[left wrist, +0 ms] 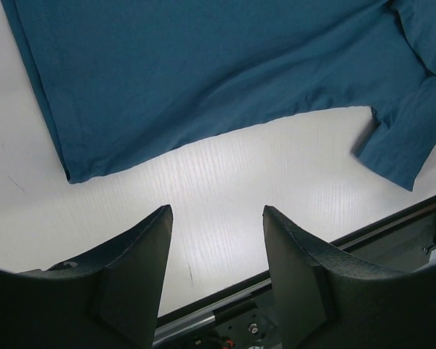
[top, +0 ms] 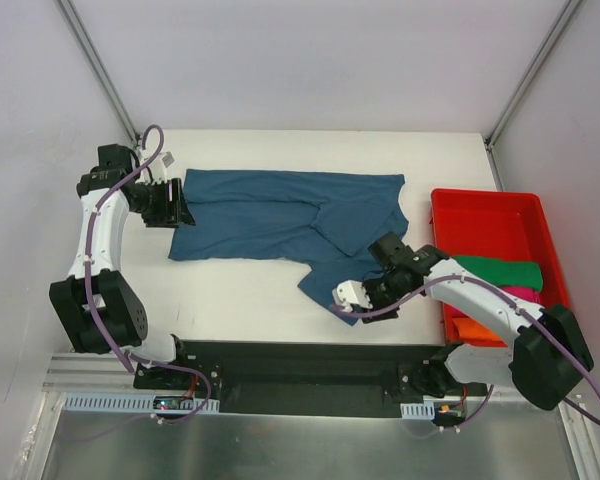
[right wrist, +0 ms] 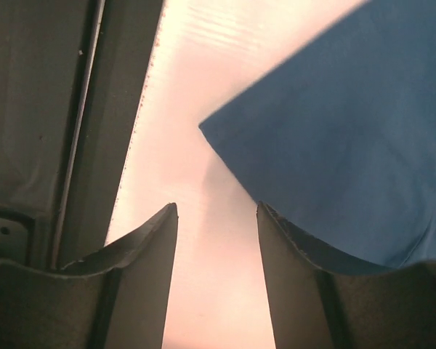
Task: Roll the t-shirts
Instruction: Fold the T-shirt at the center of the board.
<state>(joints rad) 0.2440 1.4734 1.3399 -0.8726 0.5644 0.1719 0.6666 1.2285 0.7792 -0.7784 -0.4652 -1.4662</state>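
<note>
A dark teal-blue t-shirt [top: 280,215] lies spread across the white table, with one flap folded over toward the near side. My left gripper [top: 178,205] hovers at the shirt's left edge. In the left wrist view that gripper [left wrist: 218,211] is open over bare table, and the shirt [left wrist: 203,65] lies just beyond its tips. My right gripper [top: 363,303] is at the shirt's near corner. In the right wrist view it [right wrist: 216,207] is open and empty, with the shirt's corner [right wrist: 349,123] beside its right finger. Green [top: 500,270], magenta [top: 525,293] and orange [top: 475,328] t-shirts lie in the tray.
A red plastic tray [top: 480,225] stands at the right edge of the table. A black rail [top: 310,360] runs along the near edge of the table, close to my right gripper. Metal frame posts rise at the two back corners.
</note>
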